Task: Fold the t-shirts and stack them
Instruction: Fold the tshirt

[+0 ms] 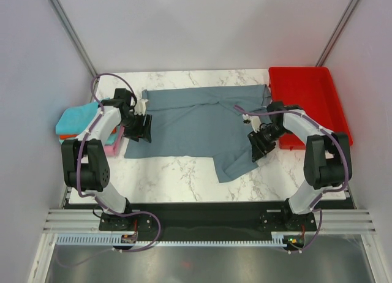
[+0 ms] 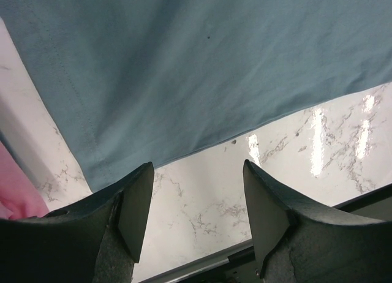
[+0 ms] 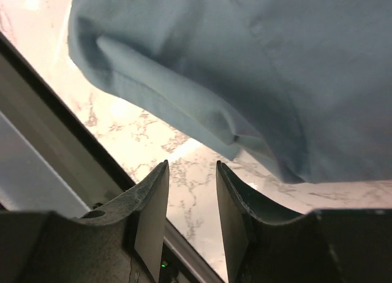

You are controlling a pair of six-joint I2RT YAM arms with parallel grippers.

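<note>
Cloth lies unfolded: the large slate grey-blue soft t-shirt (image 1: 190,120) is spread on the white marble table (image 1: 177,173). Its side hem lies just ahead of our left gripper (image 2: 199,173), a rumpled flap just ahead of our right gripper (image 3: 191,166). Both pairs of jaws stand apart, clamped on nothing. The risk, we judge, is a pinch catching one layer only and dragging the shirt crooked. To the left of the left gripper sits the stack of folded teal, orange and pink t-shirts (image 1: 76,117). Beyond the right gripper, the red plastic tray (image 1: 306,93) shows nothing inside.
</note>
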